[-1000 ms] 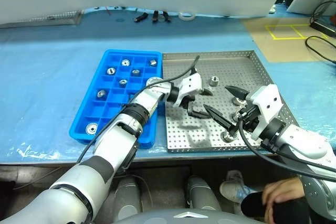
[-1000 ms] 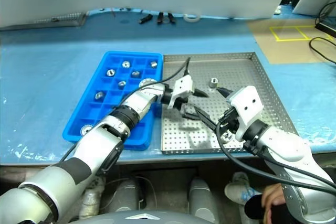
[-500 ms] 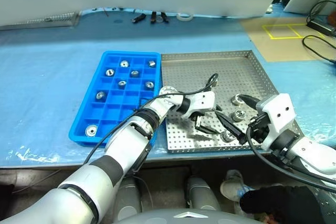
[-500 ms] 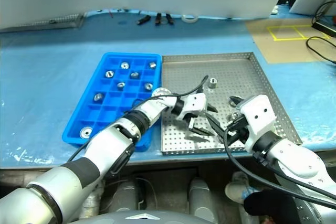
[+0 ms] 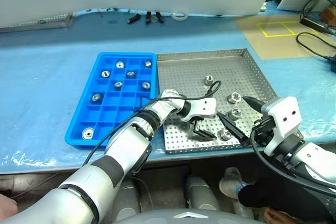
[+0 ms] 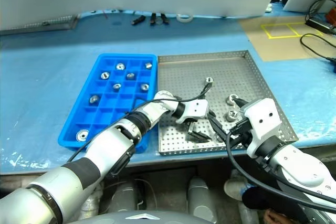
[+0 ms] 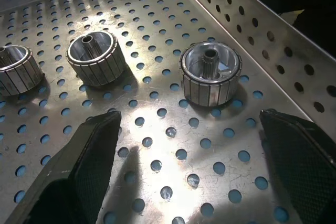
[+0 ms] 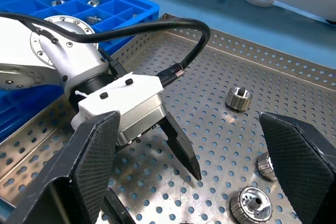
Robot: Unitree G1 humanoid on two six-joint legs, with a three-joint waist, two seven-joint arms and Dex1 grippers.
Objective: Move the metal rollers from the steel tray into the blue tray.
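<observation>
**Both tools spread wide over the steel tray, rollers loose between them**

Head views: The steel tray, a square of grey perforated metal with low rims, is the landmark; it sits on a worktop covered in blue sheet. The blue tray lies touching its left rim, with eight metal rollers sitting singly in its square compartments. Four more rollers lie inside the steel tray: one near its middle, and three clustered toward its near right corner. The left tool reaches across the steel tray's left edge, fingers spread, holding nothing, with the nearest roller just to its right. The right tool hangs over the near right corner, fingers wide apart and empty, the clustered rollers between and beside its fingers.

Left wrist view: The left tool's two black fingers stand far apart above the perforated floor. Ahead, between them, a roller stands upright on its flat end, hole facing up, close to the tray's rim. It is short, shiny silver, with a ribbed side. Two more stand upright beside it.

Right wrist view: The right tool's fingers are spread wide. Between them appear the left tool, and three upright rollers on the tray floor.
</observation>
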